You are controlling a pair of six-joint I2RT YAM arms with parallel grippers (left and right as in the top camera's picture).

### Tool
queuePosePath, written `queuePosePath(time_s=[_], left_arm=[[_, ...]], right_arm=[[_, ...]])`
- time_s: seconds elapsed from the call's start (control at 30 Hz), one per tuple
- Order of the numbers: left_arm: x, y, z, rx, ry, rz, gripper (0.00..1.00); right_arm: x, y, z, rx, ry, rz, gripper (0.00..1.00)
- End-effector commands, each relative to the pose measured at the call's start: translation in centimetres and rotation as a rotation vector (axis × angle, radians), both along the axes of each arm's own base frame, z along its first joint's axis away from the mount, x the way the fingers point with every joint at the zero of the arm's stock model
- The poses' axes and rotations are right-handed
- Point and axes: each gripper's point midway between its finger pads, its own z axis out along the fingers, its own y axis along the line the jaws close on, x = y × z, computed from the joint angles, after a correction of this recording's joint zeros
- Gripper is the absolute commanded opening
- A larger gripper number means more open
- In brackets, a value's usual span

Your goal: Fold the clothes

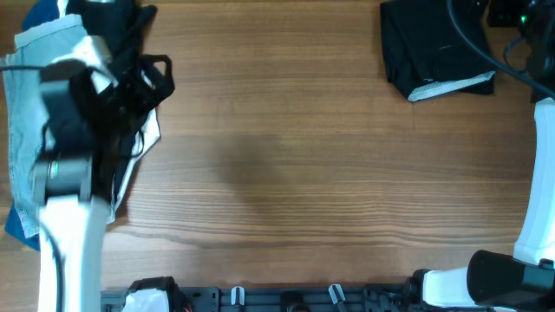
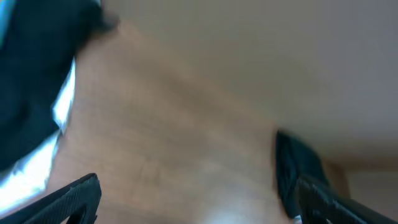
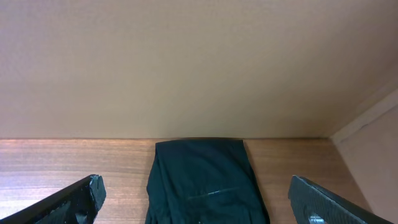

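Note:
A pile of unfolded clothes lies at the table's left edge: a light-blue garment and a black garment with a white one beneath. My left gripper [image 1: 152,78] hovers over the pile's right side, open and empty. In the blurred left wrist view its fingers [image 2: 196,186] are spread, with the dark garment [image 2: 31,74] at upper left. A folded black garment [image 1: 434,52] lies at the far right corner. My right gripper [image 3: 196,186] is open and empty, with that folded garment [image 3: 205,180] between its fingers and farther away.
The wooden table [image 1: 286,156] spans the view. Black cables [image 1: 512,43] hang at the top right. The right arm's white link [image 1: 538,173] runs along the right edge. A beige wall [image 3: 186,62] stands behind the table.

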Motion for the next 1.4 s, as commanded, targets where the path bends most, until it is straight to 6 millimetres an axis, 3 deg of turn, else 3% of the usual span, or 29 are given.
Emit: queuePosePath(time_s=[0.0,0.1,0.27,0.67,0.8,0.9,1.37], left_arm=[[-3.2,1.5,2.2,0.236,-0.211,0.062,1.00],[-6.5,2.1,1.0,0.272,-0.400,0.123,1.00],[-10.6,2.2,-5.6,0.274,-0.548,0.151,1.00],[-11.9,2.1,-10.9,0.270,-0.592,0.160,1.00],[-11.8,2.1,-12.4,0.271,-0.532,0.151,1.00],[-11.9,2.0,-15.2,0.282,-0.420,0.128,1.00],[-11.9,1.9,-15.2,0.285,-0.424,0.121,1.00]], right_arm=[[0.2,0.1,-0.8,-0.001,0.017,0.017,1.00],[0.3,0.1,-1.0,-0.001,0.021,0.017,1.00],[0.4,0.1,-1.0,0.000,0.021,0.017,1.00],[0.4,0.1,-1.0,0.000,0.021,0.017,1.00],[0.4,0.1,-1.0,-0.001,0.021,0.017,1.00],[0.4,0.1,-1.0,-0.001,0.021,0.017,1.00],[0.4,0.1,-1.0,-0.001,0.021,0.017,1.00]])
